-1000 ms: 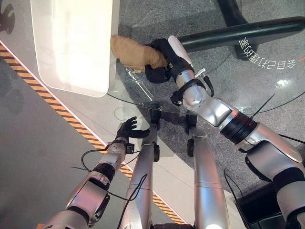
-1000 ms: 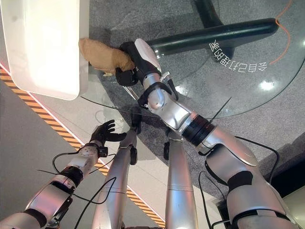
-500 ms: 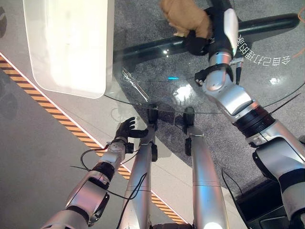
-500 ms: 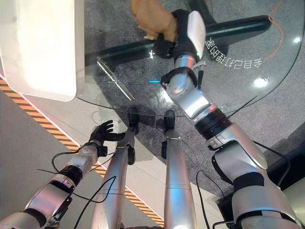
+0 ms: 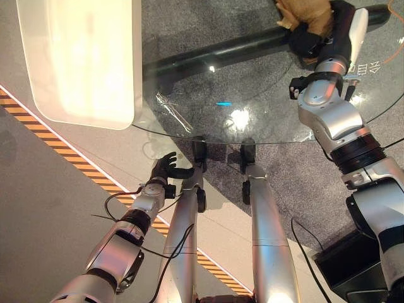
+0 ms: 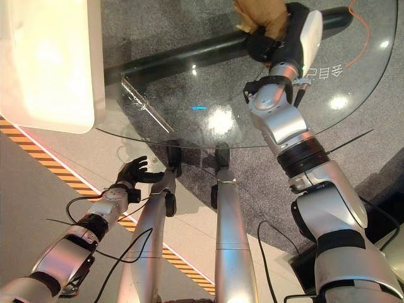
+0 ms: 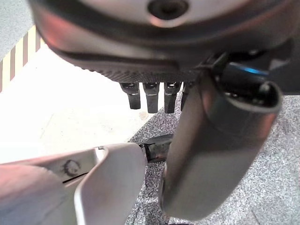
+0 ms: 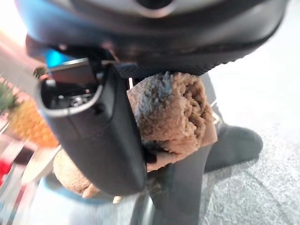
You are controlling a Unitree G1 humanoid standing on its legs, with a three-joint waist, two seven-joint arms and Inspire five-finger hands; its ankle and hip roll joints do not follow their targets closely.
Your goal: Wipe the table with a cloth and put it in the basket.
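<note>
While my left hand (image 5: 165,169) hangs relaxed below the round glass table (image 5: 189,95), my right hand (image 5: 328,31) clutches a bunched, fuzzy tan cloth (image 5: 306,14) on it.

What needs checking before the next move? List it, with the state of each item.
1. Cloth held: ok, the right hand is curled round the brown cloth; the right wrist view shows it bunched against the palm.
2. Cloth on the glass table: cannot tell whether it touches the surface.
3. Hand over the table: ok, at its far side.
4. Left hand out of the way: ok, low beside the table's near rim, fingers relaxed, holding nothing.
5. Basket located: cannot tell; a white tray-like thing lies to the left, but its kind is unclear.
</note>
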